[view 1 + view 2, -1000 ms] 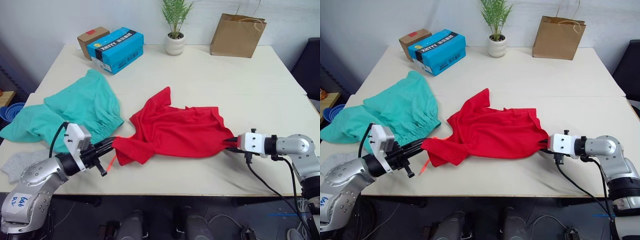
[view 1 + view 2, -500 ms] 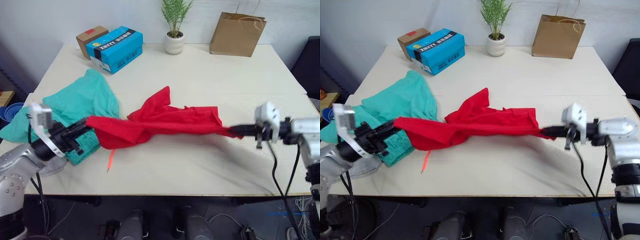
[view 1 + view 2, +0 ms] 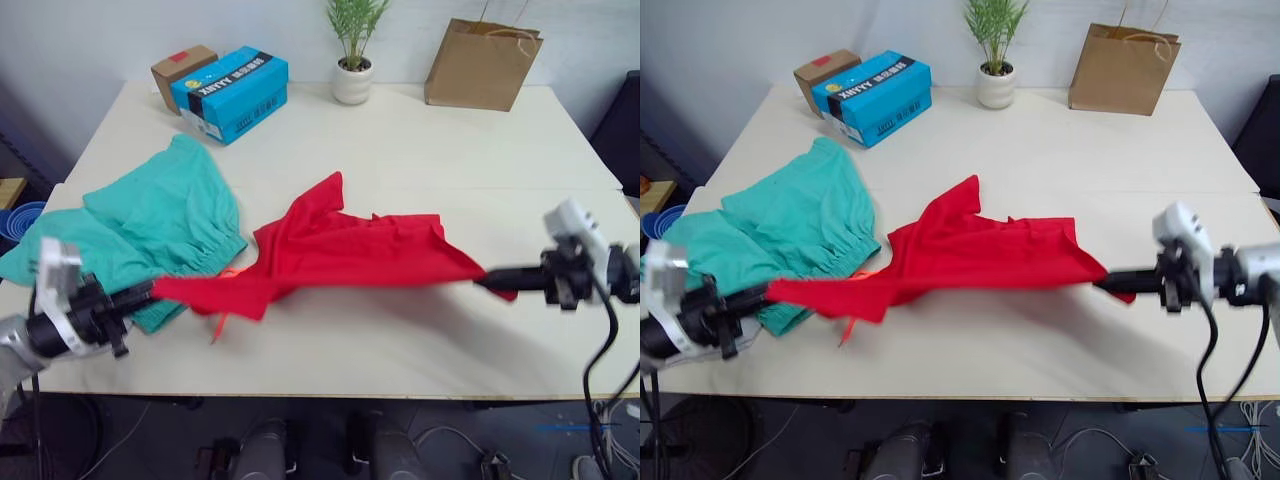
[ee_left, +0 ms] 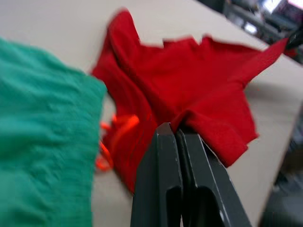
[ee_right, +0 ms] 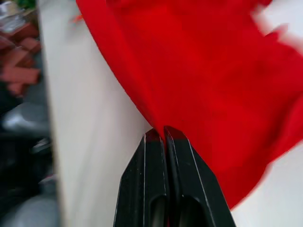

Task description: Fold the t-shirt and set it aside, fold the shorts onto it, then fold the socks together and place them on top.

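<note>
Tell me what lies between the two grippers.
The t-shirt, stretched from the left gripper to the right gripper, both shut on it; seen in both eye views.

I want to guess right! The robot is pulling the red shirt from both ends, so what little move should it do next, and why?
Probably lower it flat onto the table. Both pincers, left and right, pinch the t-shirt stretched between them, but its middle is bunched, and it must lie flat for folding.

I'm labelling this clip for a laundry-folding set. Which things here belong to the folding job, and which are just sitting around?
Part of the job:
t-shirt, stretched between the left pincer and right pincer, both shut on it
shorts, on the table

Just lying about:
blue box
brown box
potted plant
paper bag
</note>
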`<state>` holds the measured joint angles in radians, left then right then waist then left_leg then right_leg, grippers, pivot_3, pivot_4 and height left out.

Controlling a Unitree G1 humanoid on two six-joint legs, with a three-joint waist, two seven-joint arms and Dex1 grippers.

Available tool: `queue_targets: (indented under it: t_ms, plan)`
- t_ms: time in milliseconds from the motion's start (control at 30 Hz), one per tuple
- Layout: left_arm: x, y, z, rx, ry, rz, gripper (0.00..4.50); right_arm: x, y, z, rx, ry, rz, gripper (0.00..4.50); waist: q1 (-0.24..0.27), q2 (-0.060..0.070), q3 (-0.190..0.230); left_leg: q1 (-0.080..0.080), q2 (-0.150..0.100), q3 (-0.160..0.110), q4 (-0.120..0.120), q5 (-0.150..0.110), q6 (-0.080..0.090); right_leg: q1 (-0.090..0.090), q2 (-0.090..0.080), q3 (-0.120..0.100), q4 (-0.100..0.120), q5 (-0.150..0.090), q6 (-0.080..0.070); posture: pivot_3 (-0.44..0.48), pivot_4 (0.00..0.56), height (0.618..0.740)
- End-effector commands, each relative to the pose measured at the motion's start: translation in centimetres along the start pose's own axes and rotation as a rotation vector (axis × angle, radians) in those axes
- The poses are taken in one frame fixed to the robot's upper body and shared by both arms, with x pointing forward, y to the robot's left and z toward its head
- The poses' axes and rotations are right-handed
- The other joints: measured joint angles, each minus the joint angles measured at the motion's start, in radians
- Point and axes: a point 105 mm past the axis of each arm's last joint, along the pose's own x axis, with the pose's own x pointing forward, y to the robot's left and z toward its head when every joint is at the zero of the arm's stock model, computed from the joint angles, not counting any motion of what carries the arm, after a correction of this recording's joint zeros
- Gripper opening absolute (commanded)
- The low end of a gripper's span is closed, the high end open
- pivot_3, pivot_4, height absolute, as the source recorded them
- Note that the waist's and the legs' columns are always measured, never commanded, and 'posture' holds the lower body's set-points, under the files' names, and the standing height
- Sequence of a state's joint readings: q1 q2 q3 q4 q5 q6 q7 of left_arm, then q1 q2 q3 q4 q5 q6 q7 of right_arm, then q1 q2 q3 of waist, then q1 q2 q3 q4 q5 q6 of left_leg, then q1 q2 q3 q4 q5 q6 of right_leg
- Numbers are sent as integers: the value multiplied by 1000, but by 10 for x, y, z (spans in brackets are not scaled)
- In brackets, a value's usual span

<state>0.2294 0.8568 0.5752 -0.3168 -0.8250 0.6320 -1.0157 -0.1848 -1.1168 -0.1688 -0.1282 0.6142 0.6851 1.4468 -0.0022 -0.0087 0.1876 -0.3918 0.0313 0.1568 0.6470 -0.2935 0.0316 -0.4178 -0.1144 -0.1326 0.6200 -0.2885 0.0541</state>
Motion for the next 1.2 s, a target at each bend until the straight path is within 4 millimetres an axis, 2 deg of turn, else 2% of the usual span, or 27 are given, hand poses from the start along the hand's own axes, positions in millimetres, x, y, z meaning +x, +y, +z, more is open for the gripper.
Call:
queue_targets:
  t_ms: [33, 100, 200, 233, 267, 333, 400, 433, 467, 500, 567, 633, 667, 733, 767, 833, 900, 967, 1067, 1133, 1167, 1200]
  plan:
    - [-7, -21, -23, 108, 172, -92, 0, 3, 28, -11, 18, 70, 71, 52, -1, 0, 0, 0, 0, 0, 0, -1, 1, 0, 0, 0, -1, 0, 0, 0, 150, 740]
    - [-10, -24, -31, 107, 213, -108, 0, 3, 31, -20, 29, 95, 65, 52, -1, 0, 0, 0, 0, 1, 1, -4, 6, 2, 0, 1, -3, 0, 1, 0, 150, 740]
    - [-6, -24, -30, 106, 214, -132, 0, 2, 33, -26, 27, 130, 71, 52, 0, 1, 1, 1, 0, 0, 2, -4, 8, 3, 0, 2, -7, 0, -3, 0, 150, 740]
    - [-1, -24, -24, 106, 200, -142, 0, 1, 30, -24, 10, 127, 59, 52, 0, 1, 1, 1, 1, 0, 0, -4, 8, 4, 0, 2, -11, -4, -14, 0, 150, 740]
    - [5, -17, -11, 145, 167, -127, 0, 0, 23, -16, -19, 113, 30, 52, 2, 2, 1, 1, 1, 0, -1, -4, 8, 4, 0, 2, -12, -4, -15, 0, 150, 740]
    - [19, 8, 34, 220, 36, -48, 0, -9, -4, 21, -135, 26, -85, 52, 3, 7, 4, 1, 1, 0, 1, -3, 7, 5, 0, 2, -12, -4, -15, 0, 150, 740]
    - [34, 39, 107, 367, -180, 66, 0, -33, -48, 103, -427, -218, -354, 52, 0, 6, 7, -1, 0, 1, 2, 2, 7, 4, 0, 2, -12, 0, -15, 0, 150, 740]
    - [39, 50, 142, 449, -280, 118, 0, -48, -62, 143, -564, -336, -486, 52, -1, 6, 10, -1, 0, 1, 3, 7, 7, 4, 1, 2, -12, 6, -10, 0, 150, 740]
    - [43, 56, 164, 499, -339, 149, 0, -58, -69, 168, -643, -405, -560, 52, -4, 6, 12, -5, -1, 1, 3, 11, 8, 0, 1, 1, -12, 14, -2, 0, 150, 740]
    - [45, 68, 199, 544, -433, 227, 0, -79, -78, 203, -764, -494, -735, 52, -5, 6, 12, -13, -1, 4, 1, 18, 3, -8, 2, 1, -11, 22, 3, 0, 150, 740]
    - [41, 84, 270, 617, -633, 399, 0, -118, -79, 259, -907, -662, -1007, 52, -3, 4, 12, -16, -1, 10, 0, 24, 8, -15, 5, 2, -3, 23, 3, 0, 150, 740]
    - [29, 82, 323, 684, -793, 527, 0, -142, -72, 290, -968, -772, -1163, 52, -3, 1, 13, -26, -1, 13, -1, 24, 7, -29, 8, -2, 2, 22, 2, 0, 150, 740]
    - [17, 73, 348, 731, -878, 577, 0, -153, -64, 303, -1009, -827, -1236, 52, -4, 0, 13, -32, -1, 16, -1, 23, 8, -37, 11, -4, 2, 22, 2, 0, 150, 740]
    - [-5, 46, 385, 821, -1025, 607, 0, -164, -49, 321, -1074, -903, -1303, 52, -10, -3, 15, -34, -1, 18, -2, 18, 9, -41, 12, -8, 5, 22, 2, 0, 150, 740]
    - [-13, 36, 396, 856, -1072, 604, 0, -167, -43, 326, -1108, -918, -1324, 52, -18, -4, 15, -39, -1, 19, -2, 17, 11, -47, 11, -12, 4, 21, 3, 0, 150, 740]
    - [-21, 17, 405, 932, -1113, 546, 0, -166, -41, 328, -1164, -886, -1338, 52, -32, -4, 16, -43, -3, 20, -1, 13, 15, -49, 5, -27, 4, 21, 4, 0, 150, 740]
    - [-19, 10, 403, 996, -1084, 489, 0, -165, -42, 322, -1203, -852, -1349, 52, -38, -3, 16, -41, -6, 23, -1, 10, 18, -49, 2, -33, 4, 19, 9, 0, 150, 740]
    - [-10, 10, 391, 1028, -1027, 388, 0, -160, -54, 307, -1218, -751, -1338, 52, -41, -2, 16, -41, -10, 24, -1, 8, 21, -48, -2, -32, 4, 15, 15, 0, 150, 740]
    - [5, 20, 359, 1017, -907, 237, 0, -151, -75, 273, -1209, -609, -1303, 52, -38, -2, 17, -40, -10, 24, 5, 8, 23, -41, -2, -29, 4, 14, 17, 0, 150, 740]
    - [20, 32, 321, 967, -767, 150, 0, -134, -90, 240, -1201, -501, -1216, 52, -39, -2, 19, -36, -8, 24, 12, 10, 25, -33, -1, -28, 4, 15, 18, 0, 150, 740]
    - [30, 38, 293, 984, -646, 120, 0, -121, -100, 216, -1185, -424, -1140, 52, -40, -2, 19, -30, -7, 24, 15, 10, 26, -28, -1, -27, 6, 15, 19, 0, 150, 740]
    - [44, 46, 242, 963, -459, 71, 0, -96, -117, 161, -1101, -298, -993, 52, -46, -2, 18, -29, -7, 24, 19, 10, 27, -25, -1, -26, 7, 17, 19, 0, 150, 740]
